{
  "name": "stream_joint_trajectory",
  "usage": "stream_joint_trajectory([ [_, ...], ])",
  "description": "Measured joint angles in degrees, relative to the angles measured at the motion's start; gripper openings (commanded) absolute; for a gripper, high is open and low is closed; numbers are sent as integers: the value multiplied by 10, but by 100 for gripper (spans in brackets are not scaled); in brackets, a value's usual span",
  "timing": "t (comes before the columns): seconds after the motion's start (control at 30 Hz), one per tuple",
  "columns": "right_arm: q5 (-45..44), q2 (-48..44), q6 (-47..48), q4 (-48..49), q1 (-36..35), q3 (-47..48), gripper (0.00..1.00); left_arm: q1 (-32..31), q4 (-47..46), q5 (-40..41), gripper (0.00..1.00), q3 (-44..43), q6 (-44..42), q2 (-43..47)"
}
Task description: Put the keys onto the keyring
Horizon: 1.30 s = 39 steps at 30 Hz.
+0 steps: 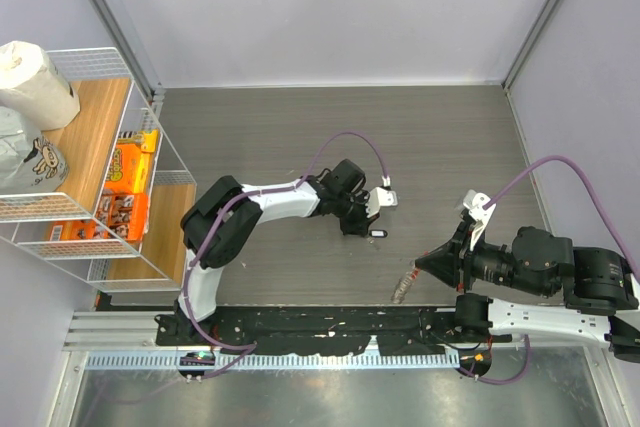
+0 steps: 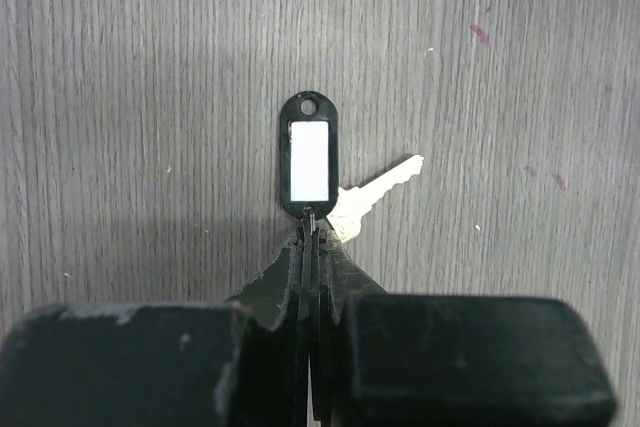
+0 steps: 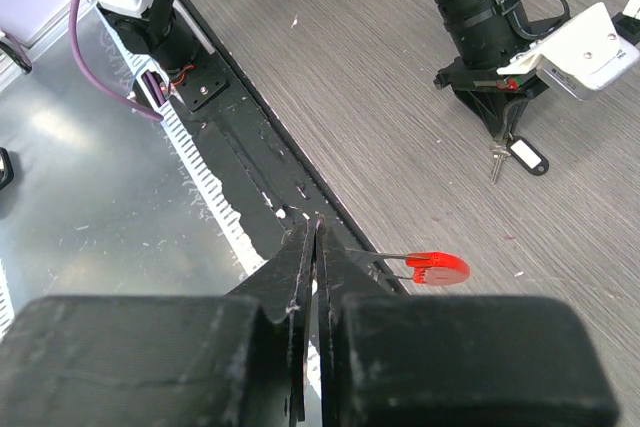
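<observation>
The keys, a silver key joined to a black tag with a white label, lie flat on the grey wood table. My left gripper is shut on the small ring at the tag's near end. From above, the keys show just right of that gripper. My right gripper is shut on the keyring, whose thin wire and red tab stick out to the left, over the table's near edge. The keyring hangs off the right gripper, a short way right of and nearer than the keys.
A white wire rack stands at the left with orange snack packs and a paper roll. A black rail and a white slotted strip run along the near edge by the arm bases.
</observation>
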<state>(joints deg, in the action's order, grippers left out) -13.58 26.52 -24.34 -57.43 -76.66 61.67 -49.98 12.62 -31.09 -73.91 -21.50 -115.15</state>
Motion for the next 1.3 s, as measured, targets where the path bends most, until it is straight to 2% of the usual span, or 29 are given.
stream_joint_trajectory([
  [0.23, 2, 0, 0, 0, 0, 0, 7, 1, -21, -6, 0, 50, 11, 42],
  [0.57, 4, 25, 2, 2, 0, 4, 6, 1, -78, -11, 0, 139, 47, 245],
  [0.9, 10, 66, 5, 11, 0, 17, 6, -6, -135, -2, 0, 228, 109, 396],
  [1.3, 15, 117, 7, 55, 0, 19, 5, -30, -150, -21, 0, 247, 165, 542],
])
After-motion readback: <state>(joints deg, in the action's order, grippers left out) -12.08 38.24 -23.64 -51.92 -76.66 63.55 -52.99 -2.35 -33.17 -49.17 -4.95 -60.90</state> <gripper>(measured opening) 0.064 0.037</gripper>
